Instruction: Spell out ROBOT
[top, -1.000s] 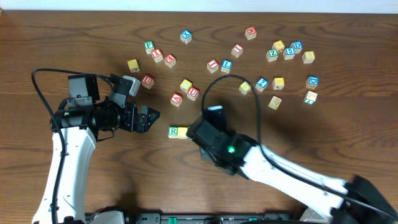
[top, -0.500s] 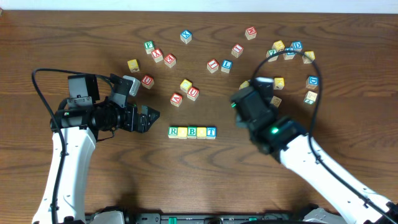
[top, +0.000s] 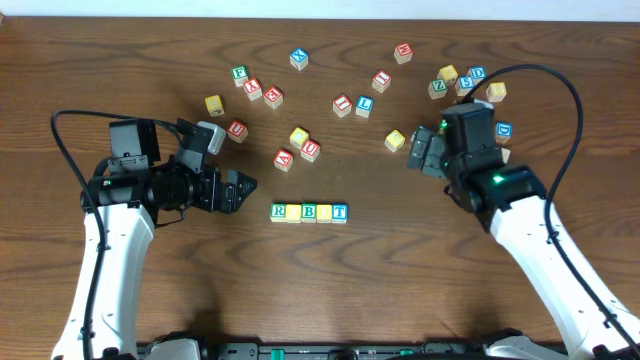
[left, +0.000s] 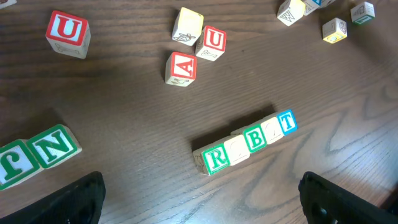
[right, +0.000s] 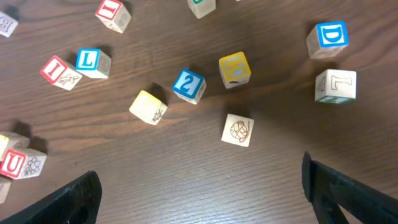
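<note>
Five letter cubes lie in a touching row on the wooden table, reading R (top: 279, 211), a yellow cube (top: 294, 212), B (top: 309, 211), a second yellow cube (top: 324, 212), and T (top: 340, 211). The left wrist view shows the same slanted line from the green R (left: 215, 158) to the blue T (left: 286, 121). My left gripper (top: 245, 187) hovers just left of the row, open and empty (left: 202, 205). My right gripper (top: 415, 152) is far to the right, above loose cubes, open with nothing between its fingers (right: 205, 199).
Several loose cubes are scattered across the back of the table. Red A (left: 181, 67) and red U (left: 213, 41) sit just behind the row, and a green N cube (left: 59, 145) is near my left gripper. Blue 2 (right: 188, 84) and a plain cube (right: 238, 129) lie under the right gripper.
My right arm has swung from over the row up and to the right, and its jaws have opened. The full row of five cubes is uncovered. The left arm has stayed still.
</note>
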